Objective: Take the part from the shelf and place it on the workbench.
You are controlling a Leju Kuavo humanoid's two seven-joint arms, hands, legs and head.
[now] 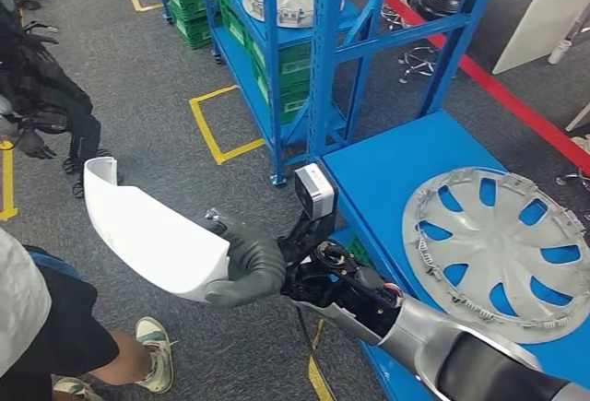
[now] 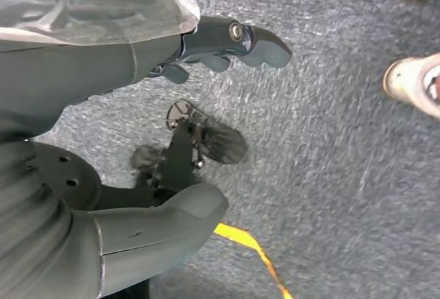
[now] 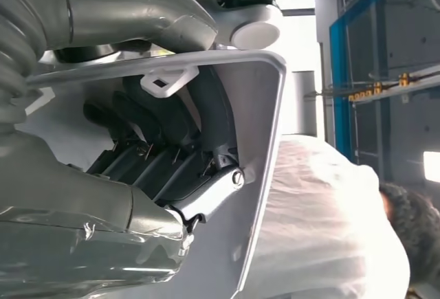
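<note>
— Now, what's at the left?
— A person's sneaker (image 1: 156, 355) on the grey floor (image 1: 153, 97), beside the white part (image 1: 149, 235), which hangs over the floor.
— Who holds it?
— The right hand (image 1: 251, 267), fingers wrapped round its end.
— Further right?
— A silver hubcap (image 1: 498, 252) flat on the blue counter (image 1: 379, 175).
— The left hand (image 2: 171, 127)?
— Empty, fingers apart.

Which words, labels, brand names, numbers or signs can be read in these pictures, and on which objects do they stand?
None can be read.
White part held by the right hand: plain, no print shows.
Silver wheel cover on the blue shelf: no legible mark.
Green crates: no labels show.
Yellow floor lines: plain lines, no letters.
Left hand: no marking shows.
</note>
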